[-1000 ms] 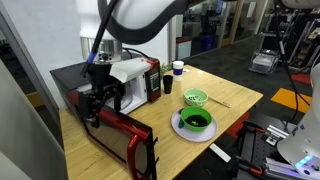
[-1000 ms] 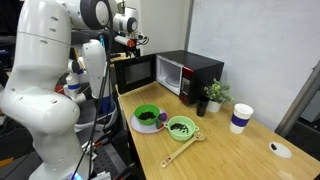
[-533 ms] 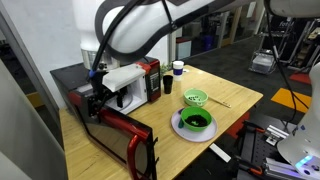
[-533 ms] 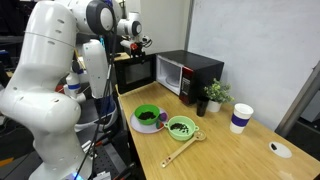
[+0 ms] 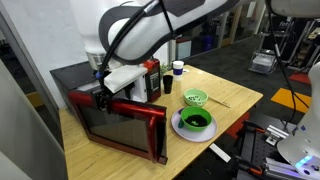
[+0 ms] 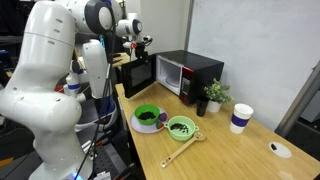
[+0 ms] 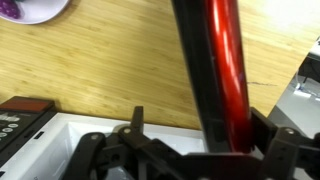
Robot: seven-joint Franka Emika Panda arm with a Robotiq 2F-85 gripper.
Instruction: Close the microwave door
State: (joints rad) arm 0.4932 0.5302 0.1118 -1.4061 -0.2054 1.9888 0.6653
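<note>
The black microwave [image 6: 190,72] stands at the end of the wooden table, and its white inside shows in an exterior view [image 5: 128,78]. Its red-framed door [image 5: 120,122] hangs partly open; it also shows in the other exterior view [image 6: 136,73]. My gripper [image 5: 103,95] is at the door's top edge, and it shows in the other exterior view [image 6: 137,48] too. In the wrist view the gripper [image 7: 203,122] is open, with the red door edge [image 7: 222,70] between its fingers, close to the right finger.
A green bowl [image 5: 195,98] and a second green bowl on a white plate [image 5: 194,121] sit mid-table. A cup [image 6: 240,118], a small plant [image 6: 213,95] and a wooden spoon [image 6: 180,148] are nearby. The table edge [image 5: 235,115] is close.
The door has swung from wide open towards the microwave. The gripper has moved along with its top edge.
</note>
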